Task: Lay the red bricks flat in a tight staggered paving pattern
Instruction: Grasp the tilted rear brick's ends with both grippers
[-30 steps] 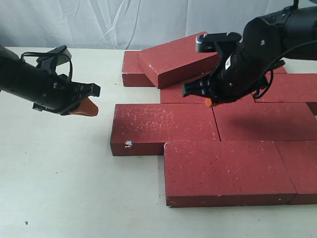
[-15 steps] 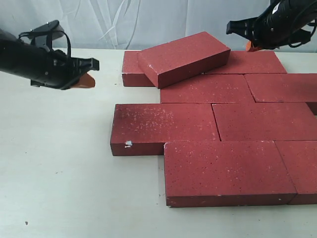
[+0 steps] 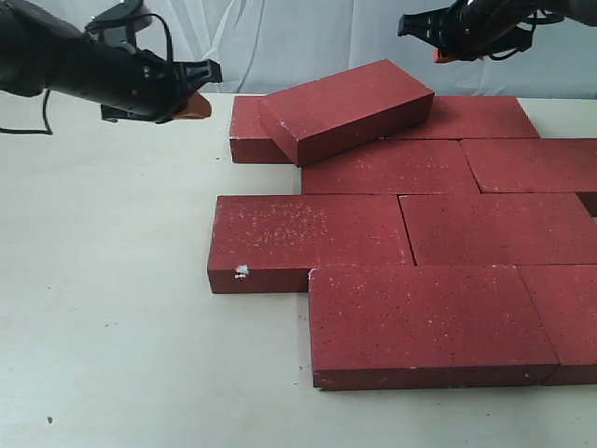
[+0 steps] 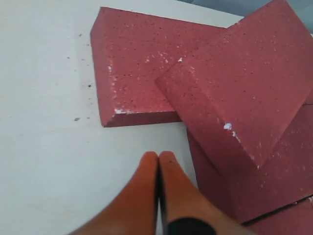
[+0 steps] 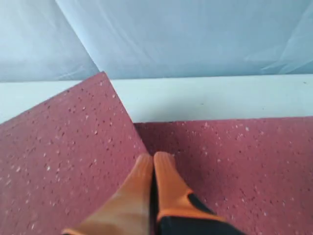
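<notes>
The red bricks (image 3: 401,233) lie flat on the pale tabletop (image 3: 112,280) in staggered rows, their edges touching and each row offset from the next. They fill the centre and right of the exterior view. One tilted brick (image 3: 347,107) is the exception. It rests askew across the back rows, one end propped on the back-left brick (image 3: 244,126) and its long side turned at an angle to the others.

The left gripper (image 3: 201,97) hangs above the bare tabletop, just to the left of that back-left brick and apart from it, its tip pointing toward the pile. In the left wrist view its orange fingers (image 4: 142,196) are pressed together with nothing between them. They aim at the spot where the tilted brick (image 4: 244,83) overlaps the flat one (image 4: 137,73).

The right gripper (image 3: 438,42) is raised at the back right, in front of the white cloth (image 3: 280,42) (well above the far corner of the tilted brick). Its fingers (image 5: 168,181) are also closed on each other and empty. In the right wrist view they sit over the line where the tilted brick (image 5: 63,147) meets the flat brick (image 5: 234,156) beside it.
</notes>
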`<state>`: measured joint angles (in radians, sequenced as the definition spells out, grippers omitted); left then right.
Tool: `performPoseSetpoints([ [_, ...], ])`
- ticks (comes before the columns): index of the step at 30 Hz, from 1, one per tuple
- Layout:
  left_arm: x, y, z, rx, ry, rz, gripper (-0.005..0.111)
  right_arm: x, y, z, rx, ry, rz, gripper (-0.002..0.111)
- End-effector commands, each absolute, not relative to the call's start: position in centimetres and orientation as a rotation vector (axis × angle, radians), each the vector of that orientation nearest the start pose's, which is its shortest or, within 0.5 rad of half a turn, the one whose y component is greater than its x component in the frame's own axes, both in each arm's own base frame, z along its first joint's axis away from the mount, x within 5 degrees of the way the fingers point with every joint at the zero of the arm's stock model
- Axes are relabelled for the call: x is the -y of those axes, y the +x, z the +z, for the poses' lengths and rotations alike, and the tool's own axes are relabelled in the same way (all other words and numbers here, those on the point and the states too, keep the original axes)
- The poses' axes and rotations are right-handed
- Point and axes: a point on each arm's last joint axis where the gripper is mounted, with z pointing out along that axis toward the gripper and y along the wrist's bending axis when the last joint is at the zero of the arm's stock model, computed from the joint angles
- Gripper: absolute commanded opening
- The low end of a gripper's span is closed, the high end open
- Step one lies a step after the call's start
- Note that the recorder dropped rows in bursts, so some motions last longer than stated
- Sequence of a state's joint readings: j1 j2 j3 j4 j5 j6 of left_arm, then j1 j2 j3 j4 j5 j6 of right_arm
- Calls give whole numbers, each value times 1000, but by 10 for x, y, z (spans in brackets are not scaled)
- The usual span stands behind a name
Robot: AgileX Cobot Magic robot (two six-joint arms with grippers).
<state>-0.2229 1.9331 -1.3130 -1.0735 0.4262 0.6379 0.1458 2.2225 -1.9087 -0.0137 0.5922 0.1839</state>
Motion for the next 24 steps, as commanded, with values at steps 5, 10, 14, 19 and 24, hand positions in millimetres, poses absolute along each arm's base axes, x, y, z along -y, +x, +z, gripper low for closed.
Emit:
performPoseSetpoints([
  [5, 155, 441, 170, -2434, -134, -843, 0, -59, 548, 195, -2356, 140, 173, -1],
  [10, 162, 453, 154, -2475, -203, -913, 0, -52, 557, 172, -2417, 200, 268, -1],
  [14, 172, 460, 147, -2486, -200, -946, 0, -57, 556, 158, -2484, 152, 312, -1],
  [19, 182, 464, 145, -2480, -183, -965, 0, -63, 550, 157, -2552, 34, 378, -1],
  [24, 181, 463, 150, -2507, -178, -1025, 0, -69, 540, 166, -2655, -46, 444, -1],
])
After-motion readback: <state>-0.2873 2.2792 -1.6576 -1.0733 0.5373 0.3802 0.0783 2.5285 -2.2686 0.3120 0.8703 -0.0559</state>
